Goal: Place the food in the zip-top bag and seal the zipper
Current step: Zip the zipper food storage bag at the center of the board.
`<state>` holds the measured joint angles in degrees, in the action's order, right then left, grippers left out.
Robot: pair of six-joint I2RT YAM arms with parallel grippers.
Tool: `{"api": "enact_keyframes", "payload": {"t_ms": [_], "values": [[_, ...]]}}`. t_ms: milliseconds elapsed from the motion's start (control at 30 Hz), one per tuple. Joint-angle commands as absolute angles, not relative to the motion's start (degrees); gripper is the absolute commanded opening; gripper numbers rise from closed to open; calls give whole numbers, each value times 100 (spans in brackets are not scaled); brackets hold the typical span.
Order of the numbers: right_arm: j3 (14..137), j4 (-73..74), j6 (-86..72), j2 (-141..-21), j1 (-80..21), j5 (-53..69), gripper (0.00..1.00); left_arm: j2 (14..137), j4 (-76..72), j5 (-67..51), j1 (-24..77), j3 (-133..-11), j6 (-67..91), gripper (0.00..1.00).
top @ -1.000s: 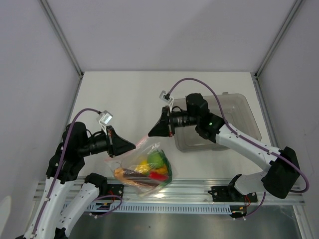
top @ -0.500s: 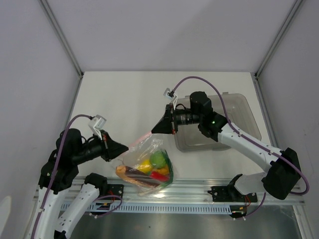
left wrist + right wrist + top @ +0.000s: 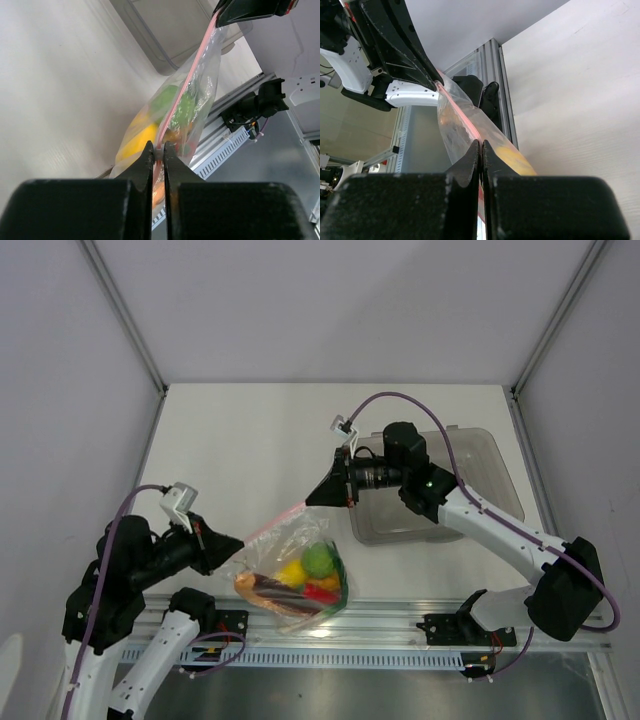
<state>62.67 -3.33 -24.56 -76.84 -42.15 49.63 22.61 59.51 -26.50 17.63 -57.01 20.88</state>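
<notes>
A white table (image 3: 250, 440) is filling the middle of the overhead view. Pale grey walls (image 3: 350, 300) are closing it in at the top and both sides, and a metal rail (image 3: 400, 620) is running along its lower edge. A grey see-through bin (image 3: 480, 465) is sitting at the right, and the right arm is reaching across the bin's lower left part.

The clear bag (image 3: 290, 590) is hanging in the lower middle, overlapping the rail. The food (image 3: 318, 560) is bunched inside it as yellow, green, red and orange pieces. Its pink zipper strip (image 3: 275, 524) is stretching taut from lower left to upper right. The left gripper (image 3: 236, 546) is pinching the strip's lower-left end, and the right gripper (image 3: 312, 502) is clamping the upper-right end.
</notes>
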Motion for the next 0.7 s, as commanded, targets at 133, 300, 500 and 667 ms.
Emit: {"api": "enact_keyframes", "payload": {"t_ms": [133, 300, 500, 667], "values": [[6381, -659, -2470, -7796, -3990, 4869, 0, 2013, 6372, -2144, 1793, -5801, 2065, 9], [6451, -607, -2452, -7936, -3964, 4852, 0, 1846, 6398, -2083, 1793, -5687, 2118, 11], [6486, -615, -2461, -8042, -3937, 4799, 0, 1723, 6539, -1837, 1793, -5625, 2118, 12], [6548, -563, -2443, -8112, -3885, 4764, 0, 1591, 6583, -1775, 1793, -5546, 2136, 14]]}}
